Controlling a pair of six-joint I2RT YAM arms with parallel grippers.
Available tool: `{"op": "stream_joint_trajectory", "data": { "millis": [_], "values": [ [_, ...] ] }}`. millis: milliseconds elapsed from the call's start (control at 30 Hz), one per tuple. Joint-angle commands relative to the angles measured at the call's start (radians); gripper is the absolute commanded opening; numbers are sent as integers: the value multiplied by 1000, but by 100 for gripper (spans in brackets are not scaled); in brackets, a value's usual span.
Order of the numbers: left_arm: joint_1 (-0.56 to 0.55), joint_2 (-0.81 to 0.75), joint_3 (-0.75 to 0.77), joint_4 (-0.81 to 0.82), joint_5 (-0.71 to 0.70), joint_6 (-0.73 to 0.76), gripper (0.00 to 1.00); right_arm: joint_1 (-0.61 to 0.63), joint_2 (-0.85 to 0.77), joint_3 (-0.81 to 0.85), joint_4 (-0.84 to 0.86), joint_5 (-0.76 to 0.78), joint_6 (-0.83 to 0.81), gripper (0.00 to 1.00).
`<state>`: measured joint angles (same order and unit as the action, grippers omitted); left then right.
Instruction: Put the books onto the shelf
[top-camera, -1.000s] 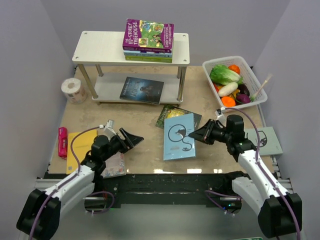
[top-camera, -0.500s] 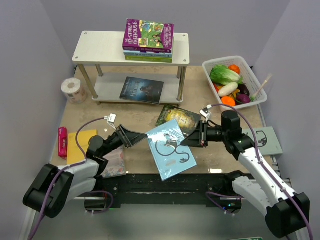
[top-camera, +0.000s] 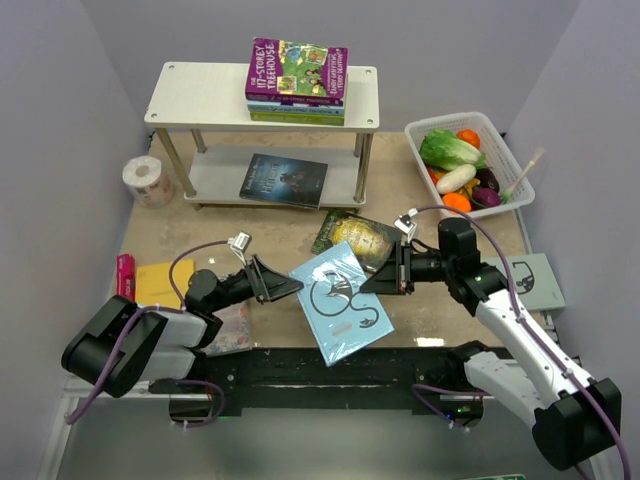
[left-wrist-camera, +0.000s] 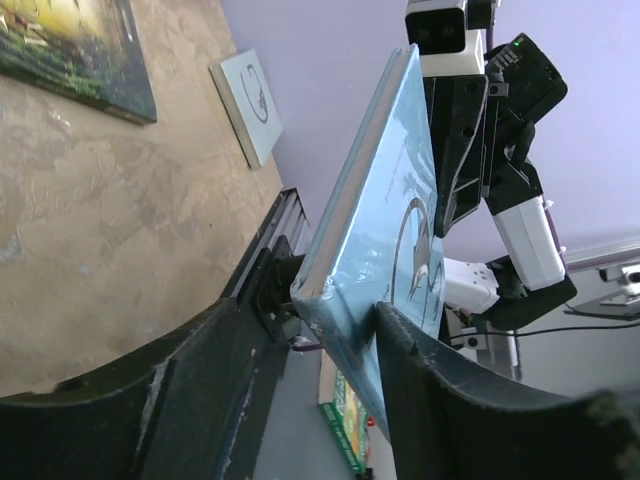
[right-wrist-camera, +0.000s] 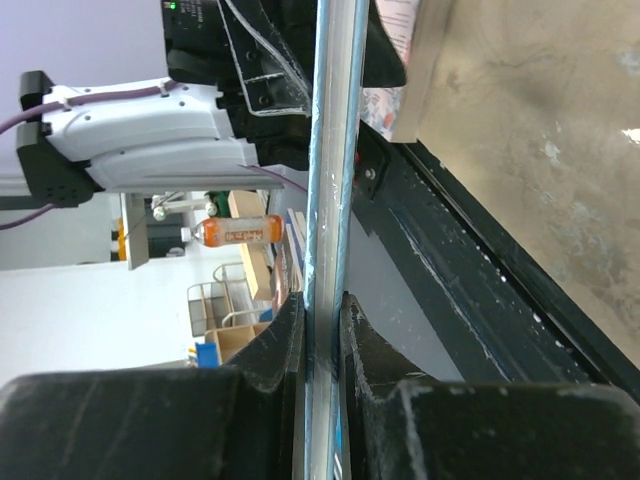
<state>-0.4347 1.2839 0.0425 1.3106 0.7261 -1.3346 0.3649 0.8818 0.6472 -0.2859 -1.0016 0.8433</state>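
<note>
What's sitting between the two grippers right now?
The light-blue book: the right gripper clamps one edge, and its opposite corner lies between the left gripper fingers. The top view shows it.

The top board of the shelf (top-camera: 200, 95) lies open on its left half; a stack of books (top-camera: 297, 82) fills the right, and a dark book (top-camera: 284, 180) sits in the middle of the lower board. A blue book (top-camera: 340, 300) held aloft and a green book (top-camera: 355, 235) crowd the centre, a vegetable basket (top-camera: 490, 207) the right.
</note>
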Motion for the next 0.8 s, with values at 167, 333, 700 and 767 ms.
{"op": "stream_joint_trajectory", "data": {
  "millis": [167, 333, 700, 767],
  "values": [
    [-41, 100, 22, 486, 35, -80, 47, 37, 8, 86, 5, -63, -29, 0],
    [-70, 138, 68, 545, 55, -109, 34, 54, 12, 92, -4, -65, -49, 0],
    [-56, 51, 17, 486, -149, -104, 0, 60, 40, 231, -280, 279, -221, 60],
    [-38, -38, 5, 368, -212, -97, 0, 58, 42, 293, -393, 477, -263, 62]
  ]
}}
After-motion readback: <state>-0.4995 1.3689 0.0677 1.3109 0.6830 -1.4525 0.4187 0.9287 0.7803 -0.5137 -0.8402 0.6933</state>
